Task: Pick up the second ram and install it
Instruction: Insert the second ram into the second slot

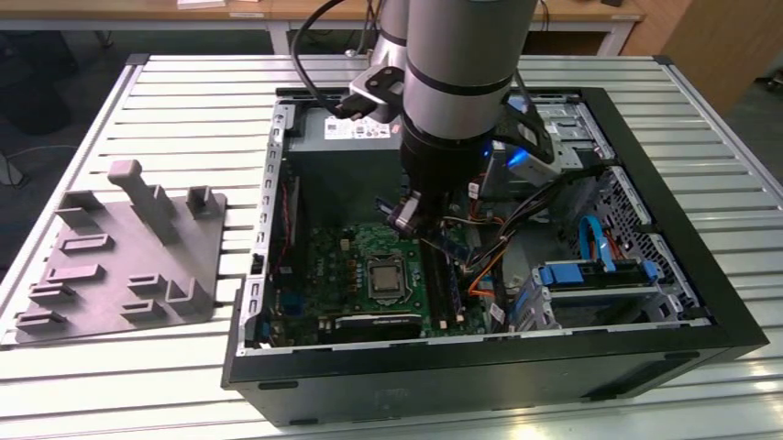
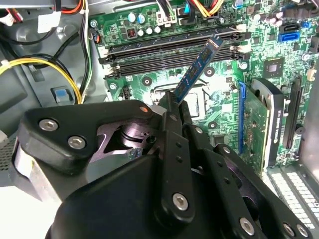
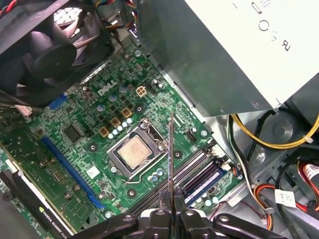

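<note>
Pale slatted bench (image 1: pixel 159 101) carries an open black computer case (image 1: pixel 685 302) lying on its side. A grey moulded fixture tray (image 1: pixel 123 266) sits just beside it on the exterior view's left. Your arm (image 1: pixel 459 82) reaches straight down into the case, and the gripper (image 1: pixel 410 215) hangs over the green motherboard (image 1: pixel 355 275), close to the processor socket (image 1: pixel 385 275).

In the second wrist view your gripper (image 2: pixel 174 102) is closed on the second ram (image 2: pixel 197 67). The black fingers pinch one end of the stick, and the rest of it juts out over the motherboard (image 2: pixel 259 59). Its far tip lines up in the picture with the long black memory slots (image 2: pixel 169 47). The stick lies at an angle to them, and you cannot tell from this view whether the tip touches them. A graphics card (image 2: pixel 264 119) sits on the board to one side, and yellow cables (image 2: pixel 45 64) loop over the case wall on the other.

In the first wrist view you see the second ram (image 3: pixel 171 154) edge-on, as a thin dark line rising from between the gripper (image 3: pixel 171 204) fingers. It stands beside the processor socket (image 3: pixel 134 152) and near the memory slots (image 3: pixel 194 172). The grey power supply (image 3: pixel 224 50) and a black fan (image 3: pixel 55 45) flank the board in that same view.
</note>
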